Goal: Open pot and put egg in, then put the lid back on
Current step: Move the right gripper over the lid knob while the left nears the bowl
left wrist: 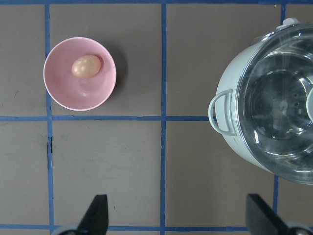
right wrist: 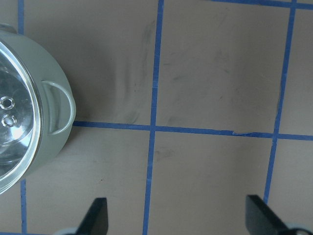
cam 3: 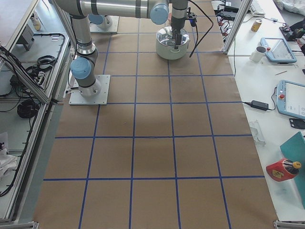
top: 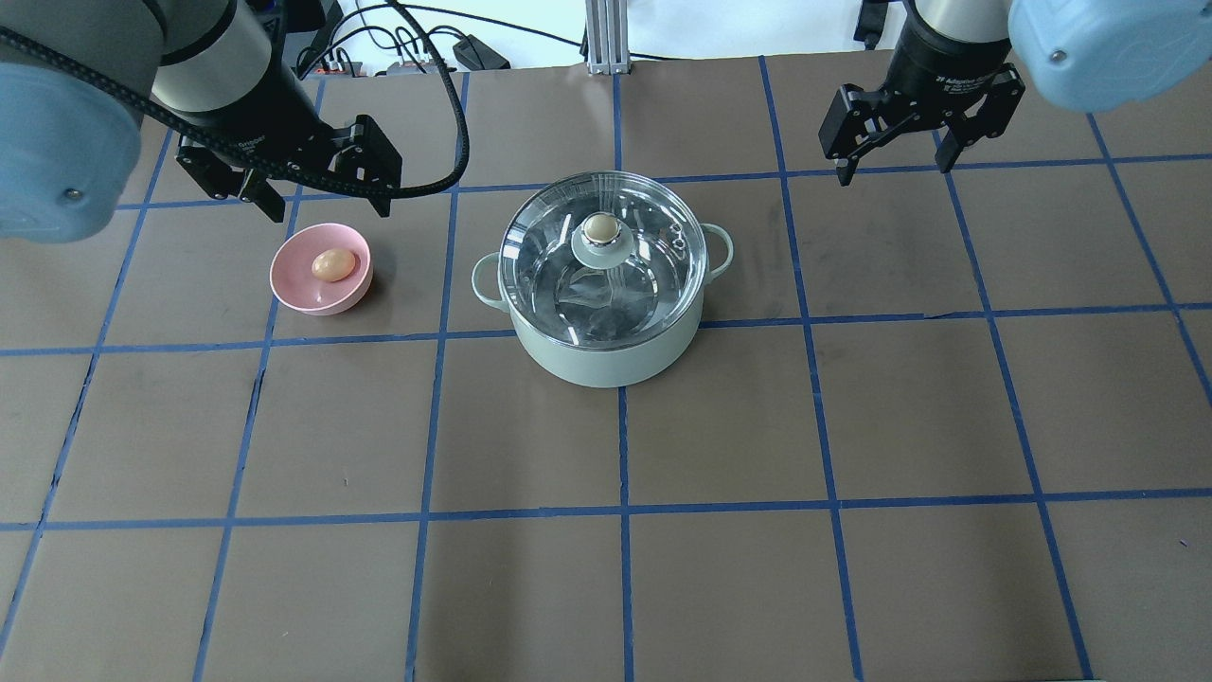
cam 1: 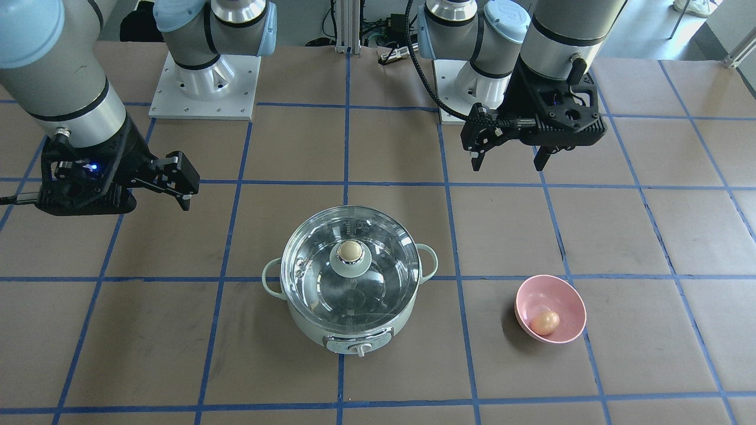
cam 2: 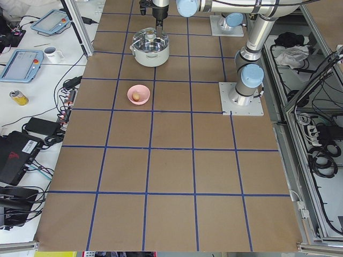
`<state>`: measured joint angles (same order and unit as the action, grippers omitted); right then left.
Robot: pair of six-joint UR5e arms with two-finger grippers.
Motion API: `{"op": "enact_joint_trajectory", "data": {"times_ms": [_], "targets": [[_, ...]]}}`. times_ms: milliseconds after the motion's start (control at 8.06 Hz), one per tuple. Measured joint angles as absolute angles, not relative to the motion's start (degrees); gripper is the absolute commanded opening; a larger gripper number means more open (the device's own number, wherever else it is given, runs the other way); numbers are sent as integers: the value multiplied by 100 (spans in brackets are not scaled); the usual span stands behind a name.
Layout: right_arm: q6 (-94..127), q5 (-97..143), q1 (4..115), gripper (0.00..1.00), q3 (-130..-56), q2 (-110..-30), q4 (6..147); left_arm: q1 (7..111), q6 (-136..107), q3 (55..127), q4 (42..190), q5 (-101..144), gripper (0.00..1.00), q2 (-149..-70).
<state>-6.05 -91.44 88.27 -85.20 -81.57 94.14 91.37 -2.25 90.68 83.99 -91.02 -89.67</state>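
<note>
I see the mint-green pot [top: 606, 358] at mid-table, its glass lid [top: 559, 275] seated on the rim. The egg [top: 333, 264] lies in the pink bowl [top: 308, 296], apart from the pot on my left side. The left gripper [top: 327, 204] hangs near the bowl, jaws spread and empty. The right gripper [top: 894, 169] hovers beyond the pot's other handle, likewise spread and empty.

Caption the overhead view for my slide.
The lid sits on the pot, egg in pink bowl, left tool and right tool open, empty.
</note>
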Motion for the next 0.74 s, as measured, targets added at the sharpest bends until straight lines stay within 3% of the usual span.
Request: {"op": "enact_joint_trajectory", "data": {"times_ms": [744], "targets": [[-514, -8980, 8852, 100, -8554, -8187, 9438, 9031, 416, 9074, 8182, -9503, 100, -9270]]}}
